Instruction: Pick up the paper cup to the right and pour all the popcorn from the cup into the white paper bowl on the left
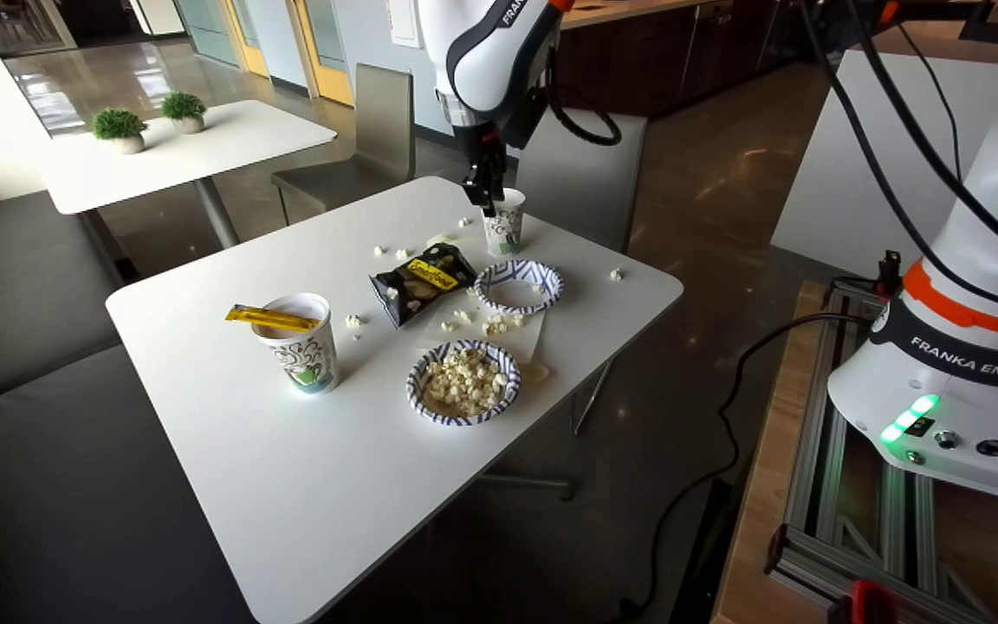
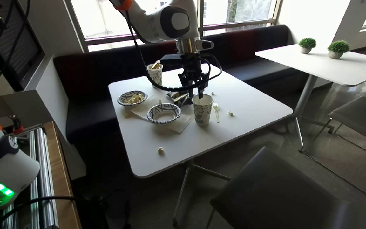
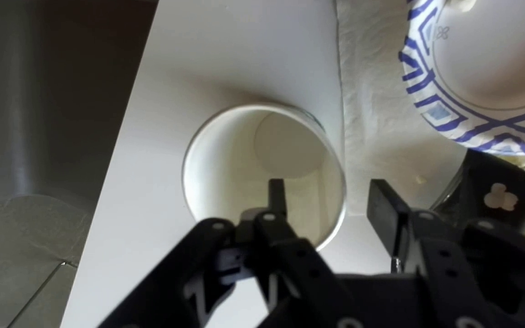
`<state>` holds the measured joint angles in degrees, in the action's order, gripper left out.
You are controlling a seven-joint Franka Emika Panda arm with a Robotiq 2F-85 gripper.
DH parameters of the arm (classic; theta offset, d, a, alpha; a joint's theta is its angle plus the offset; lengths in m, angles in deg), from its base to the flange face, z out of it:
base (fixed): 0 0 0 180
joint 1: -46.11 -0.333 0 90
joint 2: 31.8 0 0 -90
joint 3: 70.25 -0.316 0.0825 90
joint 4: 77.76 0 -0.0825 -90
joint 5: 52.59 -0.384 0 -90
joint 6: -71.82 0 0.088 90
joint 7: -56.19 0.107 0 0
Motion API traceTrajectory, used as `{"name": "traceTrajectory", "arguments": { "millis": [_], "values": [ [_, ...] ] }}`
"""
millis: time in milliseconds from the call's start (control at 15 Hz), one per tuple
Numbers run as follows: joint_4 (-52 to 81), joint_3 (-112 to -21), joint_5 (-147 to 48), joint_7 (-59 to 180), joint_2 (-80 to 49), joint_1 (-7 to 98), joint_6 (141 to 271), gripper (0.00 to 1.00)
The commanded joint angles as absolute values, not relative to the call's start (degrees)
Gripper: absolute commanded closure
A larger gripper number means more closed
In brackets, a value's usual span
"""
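A white paper cup with a leafy print stands upright on the table in both exterior views (image 1: 506, 232) (image 2: 202, 112). In the wrist view its inside (image 3: 285, 146) looks empty. My gripper (image 1: 483, 199) (image 2: 196, 94) (image 3: 327, 187) is open at the cup's rim. In the wrist view one finger lies over the cup's mouth and the other beyond its rim; whether they touch it I cannot tell. A blue-patterned white paper bowl (image 1: 512, 295) (image 2: 164, 116) (image 3: 434, 105) beside the cup holds little or no popcorn. Another such bowl (image 1: 415, 381) (image 2: 121, 101) is full of popcorn.
A black Smartfood bag (image 1: 423, 279) (image 3: 495, 193) lies near the cup. A second cup (image 1: 304, 355) (image 2: 155, 76) holds a yellow packet. A napkin (image 1: 536, 334), a fork (image 2: 216, 112) and loose popcorn (image 1: 616, 274) lie about. A chair (image 1: 590, 173) stands by the table edge.
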<state>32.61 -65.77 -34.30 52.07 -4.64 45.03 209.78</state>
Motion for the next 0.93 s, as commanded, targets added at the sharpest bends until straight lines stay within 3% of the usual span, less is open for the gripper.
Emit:
{"name": "traceTrajectory", "arguments": {
  "millis": [0,200,867],
  "values": [
    [35.6,-65.0,-33.6,54.0,-10.6,44.5,206.5,0.17],
    [38.6,-66.2,-37.3,54.6,-16.4,45.6,203.9,0.00],
    [53.2,-65.6,-38.0,62.5,-35.8,48.0,203.1,0.00]
  ]
}}
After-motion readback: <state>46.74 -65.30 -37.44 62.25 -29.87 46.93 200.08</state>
